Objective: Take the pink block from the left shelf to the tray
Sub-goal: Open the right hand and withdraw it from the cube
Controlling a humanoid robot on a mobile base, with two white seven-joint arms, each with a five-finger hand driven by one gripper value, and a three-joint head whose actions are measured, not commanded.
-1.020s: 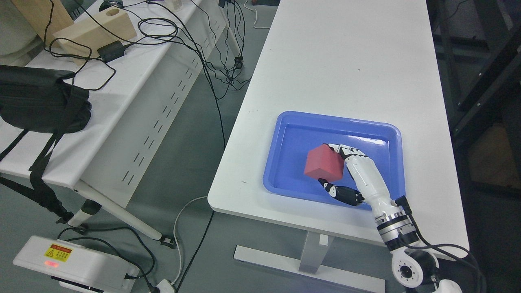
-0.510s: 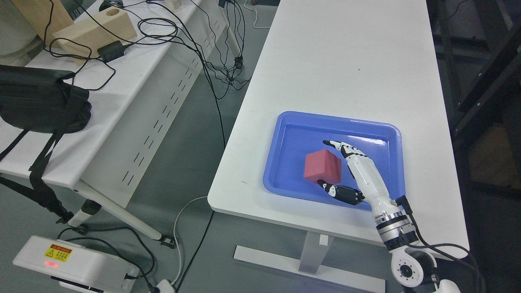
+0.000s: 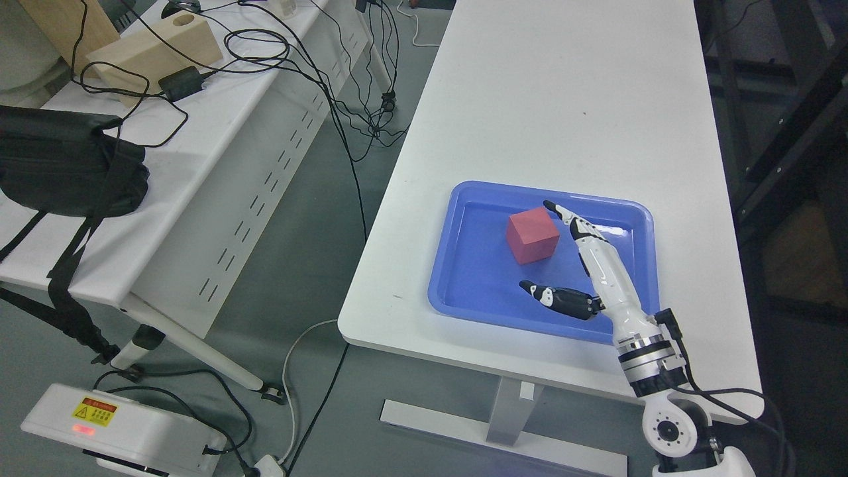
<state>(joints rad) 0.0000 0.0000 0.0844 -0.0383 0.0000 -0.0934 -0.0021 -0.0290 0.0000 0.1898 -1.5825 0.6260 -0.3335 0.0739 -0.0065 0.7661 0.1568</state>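
Bright even overhead light; glare streak on tray (image 3: 613, 230) (far rim); soft shadows, sharp focus.

block (image 3: 532, 236): pinkish red | tray (image 3: 474, 278): blue, glossy | desk (image 3: 563, 99): white | robot hand (image 3: 589, 278): white, black-jointed fingers | floor (image 3: 318, 265): grey
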